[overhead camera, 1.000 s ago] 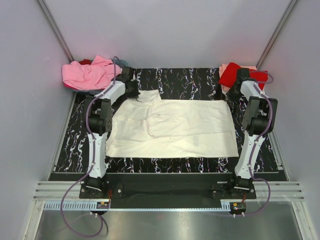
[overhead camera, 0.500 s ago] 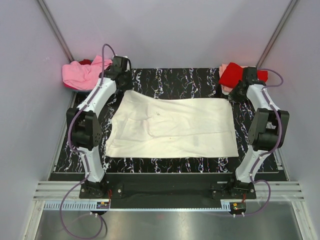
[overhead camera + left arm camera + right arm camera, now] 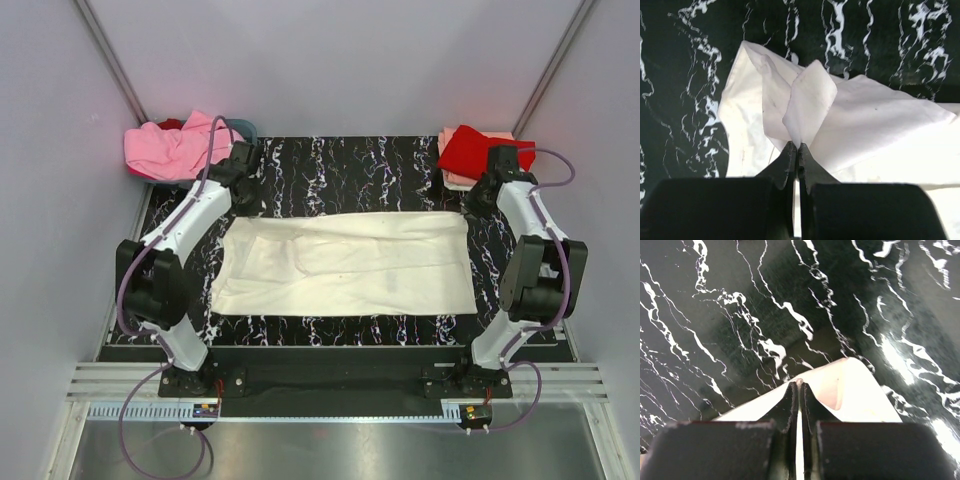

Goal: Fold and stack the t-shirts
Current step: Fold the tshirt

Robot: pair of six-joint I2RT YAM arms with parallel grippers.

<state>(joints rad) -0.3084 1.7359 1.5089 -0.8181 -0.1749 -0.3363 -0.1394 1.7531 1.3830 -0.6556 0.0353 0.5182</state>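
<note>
Over the marbled table [image 3: 350,160], your outstretched left gripper [image 3: 798,146] and right gripper [image 3: 800,384] each pinch the cream-white t-shirt [image 3: 345,265], far edge pulled nearer than before

Pale grey walls [image 3: 330,60] closed in on three sides, plain and bare. Two slim metal posts [image 3: 110,62] ran up the back corners, slanting outward in the overhead view. The desk [image 3: 380,160] was black, with white marble veins streaking all across it. Along its near edge sat a black base plate [image 3: 330,366], then a ribbed aluminium rail [image 3: 330,383], then a sheet of brushed metal [image 3: 330,450] with a dull sheen. The light was soft and even. Up close in the right wrist view, a bright glare [image 3: 900,357] smeared across the glossy desk top.
</note>
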